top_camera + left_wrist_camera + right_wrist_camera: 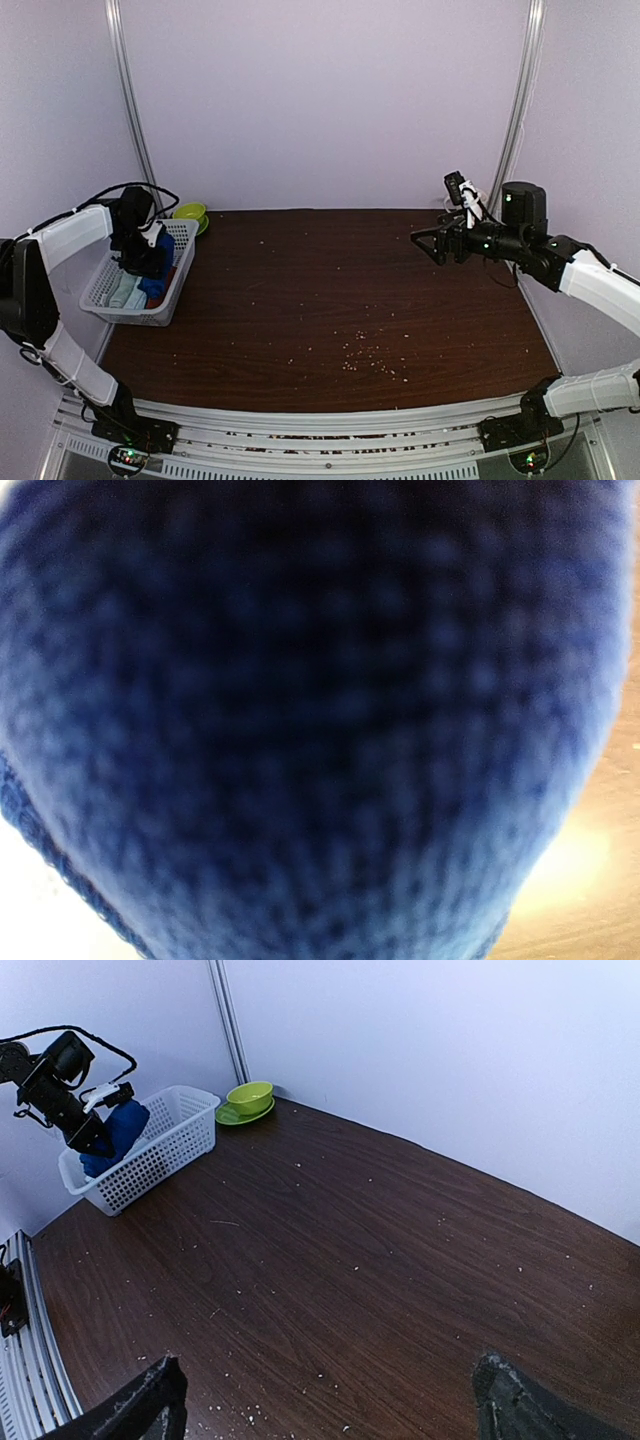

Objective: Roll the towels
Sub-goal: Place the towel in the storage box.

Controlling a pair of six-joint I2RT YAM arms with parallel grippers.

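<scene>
The royal blue towel (163, 262) is bunched up in the white basket (172, 285) at the table's left edge and bulges above its rim. My left gripper (148, 252) is down in it and appears shut on it. In the left wrist view the blue towel (300, 720) fills the frame, blurred, and hides the fingers. The pale mint-green towel (125, 291) lies in the basket's near end. My right gripper (433, 243) is open and empty, held above the table's right side. In its wrist view the right gripper (330, 1410) has its fingertips (150, 1405) spread wide over bare wood.
A lime-green bowl on a green plate (191, 213) stands at the back left corner behind the basket; it also shows in the right wrist view (249, 1096), with the basket (160, 1150). The dark wood table (340, 300) has scattered crumbs. Walls enclose three sides.
</scene>
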